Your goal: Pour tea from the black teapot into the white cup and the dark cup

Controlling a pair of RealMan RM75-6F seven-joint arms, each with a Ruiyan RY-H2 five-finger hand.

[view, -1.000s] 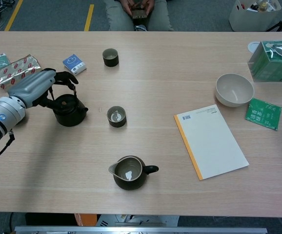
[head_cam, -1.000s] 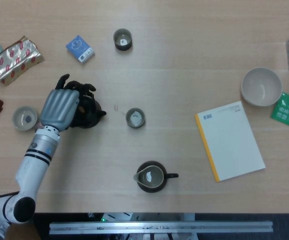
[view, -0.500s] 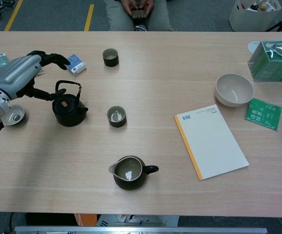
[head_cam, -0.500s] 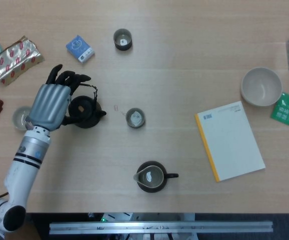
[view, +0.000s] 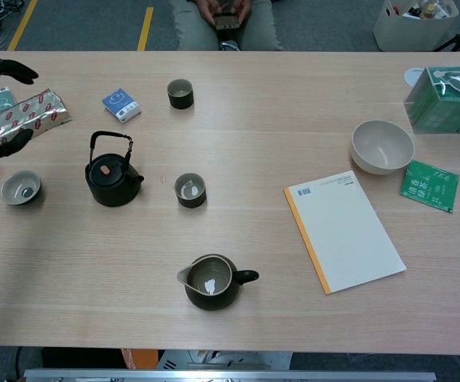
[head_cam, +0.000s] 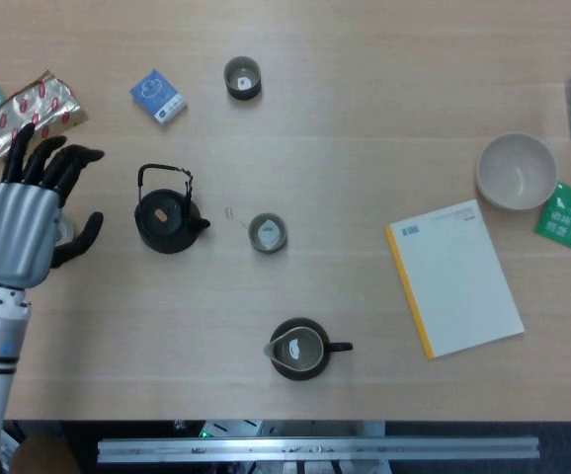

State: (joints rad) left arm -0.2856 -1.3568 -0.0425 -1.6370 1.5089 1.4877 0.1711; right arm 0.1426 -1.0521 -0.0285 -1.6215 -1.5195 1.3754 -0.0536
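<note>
We take the teapot (head_cam: 169,218) as our landmark. It stands upright on the table (head_cam: 365,118), lid on, its thin bail handle (head_cam: 164,174) raised on the far side and its short spout pointing toward the dark cup (head_cam: 267,233), which sits just beside that spout. In the chest view the same pot (view: 111,179) shows its handle arching well above the lid.

To the teapot's other side, near but apart, we see the left hand (head_cam: 21,223) hovering with fingers spread and nothing in it; it touches neither pot nor cup. In the head view the hand hides the pale cup, which the chest view shows (view: 20,188) resting on the table under and beside it. The right hand does not appear in either view.

A second dark cup (head_cam: 242,77) stands far beyond the teapot, and a small dark pitcher (head_cam: 299,348) lies nearer the robot than the dark cup by the spout. We judge that 1 of the 2 cups flanking the pot is the white one meant, probably the pale cup.

We judge the pot to be rigid, fairly heavy for its bulk and likely cast metal or glazed ceramic, so smooth-walled and prone to slip. The handle is the sensible hold: fingers hooked through the arch, near its top, so the body hangs level. The lid seems loose and may slide off in a steep tilt. The cups look light, brittle and easy to knock.
</note>
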